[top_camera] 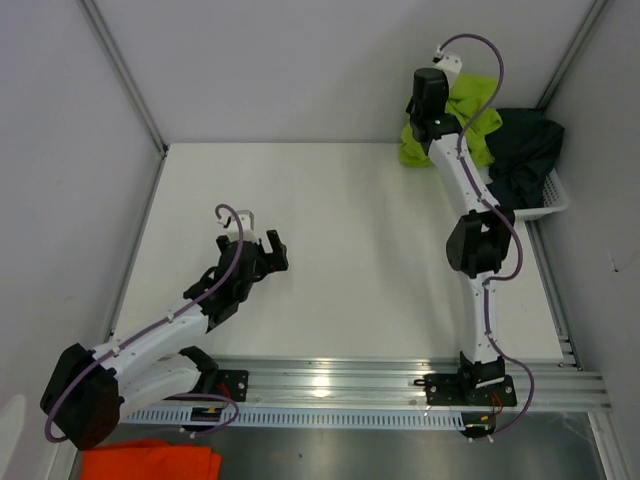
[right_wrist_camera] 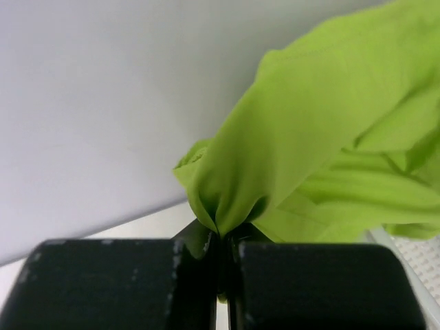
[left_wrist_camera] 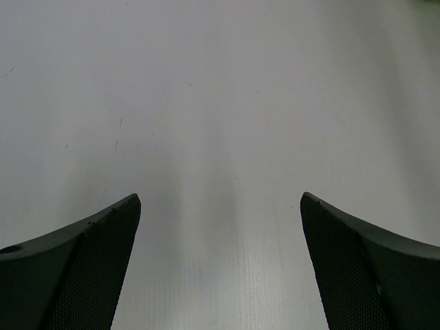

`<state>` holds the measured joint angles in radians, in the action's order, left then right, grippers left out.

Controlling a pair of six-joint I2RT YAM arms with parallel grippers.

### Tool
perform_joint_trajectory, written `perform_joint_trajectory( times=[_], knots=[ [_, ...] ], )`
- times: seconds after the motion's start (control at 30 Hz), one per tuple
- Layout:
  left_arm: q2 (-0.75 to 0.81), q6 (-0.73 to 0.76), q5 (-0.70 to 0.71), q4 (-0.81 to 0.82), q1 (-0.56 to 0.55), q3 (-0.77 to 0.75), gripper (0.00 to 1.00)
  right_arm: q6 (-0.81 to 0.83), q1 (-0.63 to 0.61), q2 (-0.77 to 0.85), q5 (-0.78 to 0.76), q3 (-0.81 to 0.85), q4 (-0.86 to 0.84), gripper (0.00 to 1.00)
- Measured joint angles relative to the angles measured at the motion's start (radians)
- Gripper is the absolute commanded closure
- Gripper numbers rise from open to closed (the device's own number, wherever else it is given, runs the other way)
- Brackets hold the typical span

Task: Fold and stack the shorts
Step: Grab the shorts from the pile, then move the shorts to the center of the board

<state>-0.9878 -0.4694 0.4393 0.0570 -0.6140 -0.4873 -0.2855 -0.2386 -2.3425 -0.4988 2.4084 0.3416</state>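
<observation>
The right fingers (right_wrist_camera: 218, 253) pinch a bunch of the green shorts (right_wrist_camera: 309, 137) at the far right corner of the table (top_camera: 330, 220); the dark shorts (top_camera: 525, 150) sit beside them in a basket (top_camera: 556, 200); the left fingers (top_camera: 260, 248) gape wide, far away.

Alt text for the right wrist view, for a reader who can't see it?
The right gripper is shut on a bunched fold of the green shorts, which spread up and to the right. A plain grey wall fills the left.
</observation>
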Motion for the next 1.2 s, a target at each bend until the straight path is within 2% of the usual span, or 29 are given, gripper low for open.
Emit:
perform_joint_trajectory(
  times=[0.07,0.2,0.37,0.47,0.6,0.67,0.73,0.83,0.87,0.9,0.93,0.97,1.03,1.1,1.2],
  knots=[
    [0.016,0.0,0.0,0.001,0.0,0.0,0.01,0.024,-0.036,0.097,0.05,-0.014,0.019,1.0],
    [0.051,0.0,0.005,0.0,0.0,0.0,0.01,0.09,-0.182,0.396,0.13,-0.159,0.025,1.0],
    [0.121,-0.001,0.029,0.0,0.0,0.011,0.01,0.144,-0.477,0.81,0.245,-0.343,0.007,1.0],
    [0.189,-0.005,0.064,-0.006,0.0,0.031,0.01,0.116,-0.516,0.999,0.298,-0.461,0.015,1.0],
    [0.299,-0.023,0.135,-0.026,0.0,0.057,0.01,0.09,-0.597,1.147,0.284,-0.58,0.054,1.0],
    [0.378,-0.03,0.169,-0.026,0.0,0.087,0.01,0.083,-0.647,1.161,0.275,-0.595,0.098,1.0],
    [0.447,-0.034,0.193,-0.027,0.0,0.122,0.02,0.076,-0.638,1.138,0.251,-0.588,0.137,1.0],
    [0.517,-0.039,0.224,-0.032,0.0,0.147,0.01,0.053,-0.572,1.069,0.257,-0.578,0.189,0.91],
    [0.524,-0.041,0.233,-0.033,0.0,0.147,0.02,0.04,-0.544,1.041,0.269,-0.592,0.193,0.67],
    [0.526,-0.045,0.241,-0.033,0.0,0.147,0.01,0.018,-0.511,1.014,0.277,-0.619,0.198,0.56],
    [0.526,-0.046,0.248,-0.034,0.0,0.147,0.01,-0.002,-0.478,0.988,0.279,-0.655,0.208,0.54],
    [0.523,-0.047,0.252,-0.037,0.0,0.147,0.02,-0.015,-0.45,0.971,0.28,-0.687,0.216,0.46],
    [0.513,-0.047,0.26,-0.038,0.0,0.147,0.01,-0.071,-0.363,0.947,0.305,-0.809,0.214,0.22],
    [0.491,-0.047,0.262,-0.039,0.0,0.147,0.02,-0.109,-0.282,0.942,0.32,-0.946,0.214,0.13],
    [0.443,-0.047,0.259,-0.042,0.0,0.147,0.01,-0.163,-0.211,0.954,0.322,-1.122,0.223,0.11]
  ],
)
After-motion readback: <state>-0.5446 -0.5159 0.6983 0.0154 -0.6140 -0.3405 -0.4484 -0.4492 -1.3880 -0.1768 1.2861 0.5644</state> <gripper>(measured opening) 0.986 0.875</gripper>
